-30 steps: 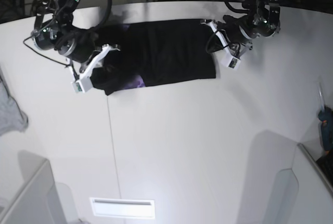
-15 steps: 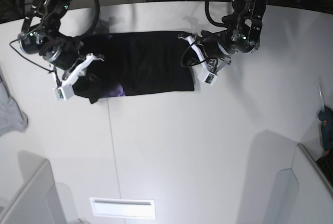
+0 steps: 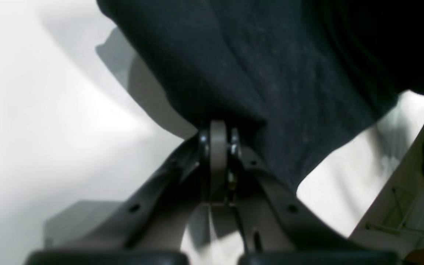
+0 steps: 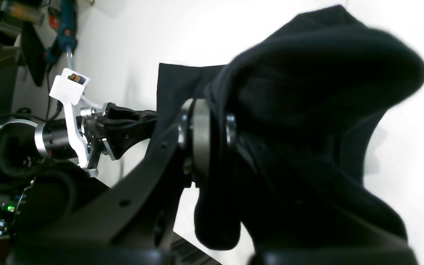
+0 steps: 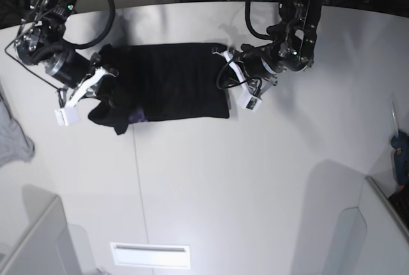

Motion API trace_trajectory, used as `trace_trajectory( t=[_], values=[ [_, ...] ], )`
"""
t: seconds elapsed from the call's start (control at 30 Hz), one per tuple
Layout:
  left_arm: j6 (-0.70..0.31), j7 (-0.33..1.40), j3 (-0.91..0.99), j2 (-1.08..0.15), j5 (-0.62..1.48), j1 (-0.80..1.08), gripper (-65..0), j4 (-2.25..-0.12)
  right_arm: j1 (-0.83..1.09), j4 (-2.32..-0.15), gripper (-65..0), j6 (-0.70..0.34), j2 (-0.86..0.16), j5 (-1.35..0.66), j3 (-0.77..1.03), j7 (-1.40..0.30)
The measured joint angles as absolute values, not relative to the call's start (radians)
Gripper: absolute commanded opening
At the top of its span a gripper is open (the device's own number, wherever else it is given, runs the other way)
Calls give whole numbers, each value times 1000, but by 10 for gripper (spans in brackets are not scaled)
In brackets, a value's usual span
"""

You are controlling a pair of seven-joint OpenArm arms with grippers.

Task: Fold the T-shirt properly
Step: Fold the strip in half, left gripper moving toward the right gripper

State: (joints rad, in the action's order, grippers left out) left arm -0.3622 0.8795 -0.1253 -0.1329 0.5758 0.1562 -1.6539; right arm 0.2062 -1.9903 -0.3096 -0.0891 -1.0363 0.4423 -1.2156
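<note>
T-shirt [image 5: 172, 82] lies on the white table [image 5: 255, 179] toward 12 o'clock, black, a bit of purple print showing at its 7 o'clock corner. Left gripper [image 3: 217, 134] clenched on the 3 o'clock edge, cloth draping away from its tips. Right gripper [image 4: 206, 129] grasping a bunched lump at the 9 o'clock end, fabric piled over the jaws. Grey cloth [image 5: 14, 137] at table's 9 o'clock edge, well apart.

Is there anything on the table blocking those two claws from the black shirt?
Nothing visible. Both are already clamped on the T-shirt: the left gripper pinches one edge, the right gripper grips bunched cloth at the other end. The table around the shirt looks bare.
</note>
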Motion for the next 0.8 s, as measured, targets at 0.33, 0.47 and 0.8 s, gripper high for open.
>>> trace_trajectory(
  t=[0.33, 0.47, 0.8],
  values=[
    [-362, 879, -187, -120, 575, 158, -650, -1654, 227, -1990, -650, -306, -33, -1031, 389, -1222],
    [-363, 879, -192, -115, 576, 163, -650, -1654, 223, -1990, -650, -219, -33, -1033, 349, -1191],
    [-362, 879, -186, -119, 577, 167, -650, -1657, 214, -1930, -650, -197, -35, -913, 193, -1101]
  ],
)
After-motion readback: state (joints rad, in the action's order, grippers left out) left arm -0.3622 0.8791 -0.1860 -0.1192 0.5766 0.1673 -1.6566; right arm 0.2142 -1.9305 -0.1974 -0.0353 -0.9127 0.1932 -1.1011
